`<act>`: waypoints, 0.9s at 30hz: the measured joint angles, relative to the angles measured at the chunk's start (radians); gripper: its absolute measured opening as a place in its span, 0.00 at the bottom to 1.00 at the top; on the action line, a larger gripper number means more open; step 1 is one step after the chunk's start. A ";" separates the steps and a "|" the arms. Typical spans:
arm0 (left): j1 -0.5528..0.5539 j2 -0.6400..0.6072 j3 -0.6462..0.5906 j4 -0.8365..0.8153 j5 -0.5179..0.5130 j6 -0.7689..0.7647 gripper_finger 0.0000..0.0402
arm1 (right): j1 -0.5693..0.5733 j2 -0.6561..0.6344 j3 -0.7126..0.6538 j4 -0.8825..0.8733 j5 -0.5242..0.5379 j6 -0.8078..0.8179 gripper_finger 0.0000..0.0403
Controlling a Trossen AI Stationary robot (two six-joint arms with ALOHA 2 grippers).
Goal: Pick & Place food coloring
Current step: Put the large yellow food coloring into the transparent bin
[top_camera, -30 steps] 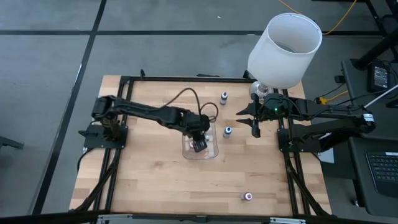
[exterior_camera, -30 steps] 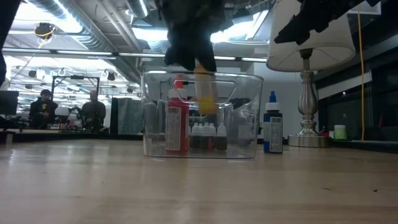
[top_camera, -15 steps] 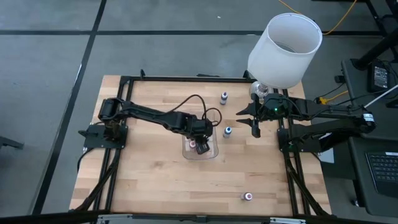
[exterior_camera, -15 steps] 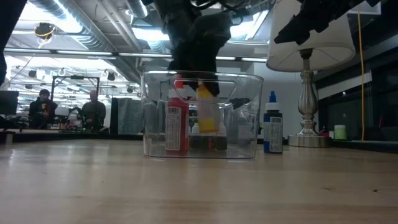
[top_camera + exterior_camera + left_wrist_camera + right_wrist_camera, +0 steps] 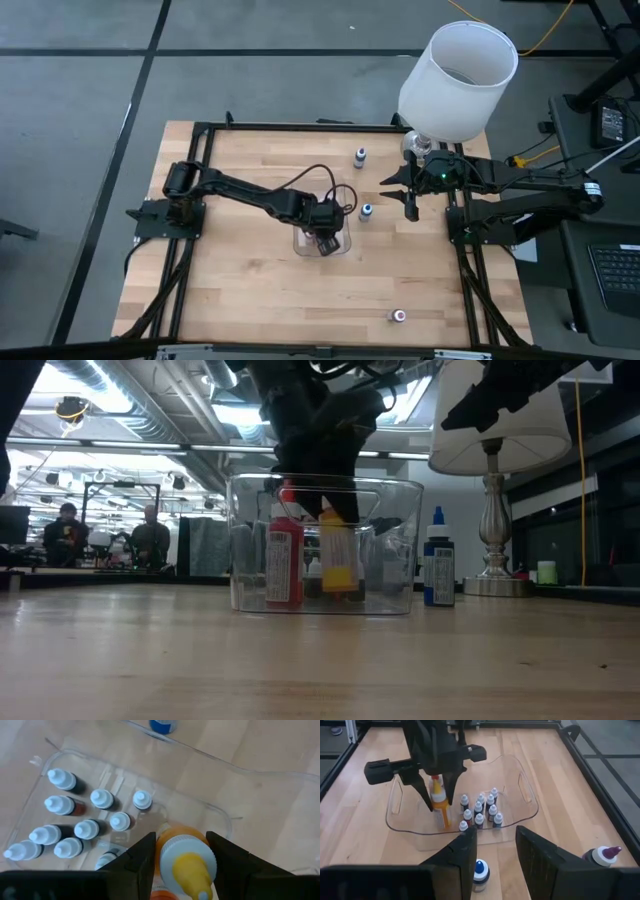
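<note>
Jaws of the left gripper point(image 5: 325, 240) sit low over the tray point(image 5: 343, 248) in the high view, near table centre, too hidden by the wrist to read there; the right gripper point(image 5: 408, 205) hangs at about 2 o'clock from the tray, by the lamp point(image 5: 458, 78), and its jaws stand apart with nothing between them. Loose bottles stand outside the tray: a blue-capped one point(image 5: 367, 211) just at its 2 o'clock, another point(image 5: 360, 155) further toward 12, and a third point(image 5: 399, 316) well away at 5 o'clock. Low view: the left gripper's fingers reach down inside the clear tray onto a yellow bottle point(image 5: 337, 555), which is held upright just above the tray floor beside a red bottle point(image 5: 283, 560). Left wrist view: the two fingers point(image 5: 141, 861) close narrowly on either side of the yellow bottle's white collar, with small white-capped bottles point(image 5: 86, 829) clustered beyond. Right wrist view: the yellow bottle is held between the left fingers, small bottles at its side.
</note>
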 joint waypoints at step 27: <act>0.027 0.050 0.005 0.033 -0.006 0.047 0.37 | 0.000 0.000 0.000 0.000 0.000 0.000 0.34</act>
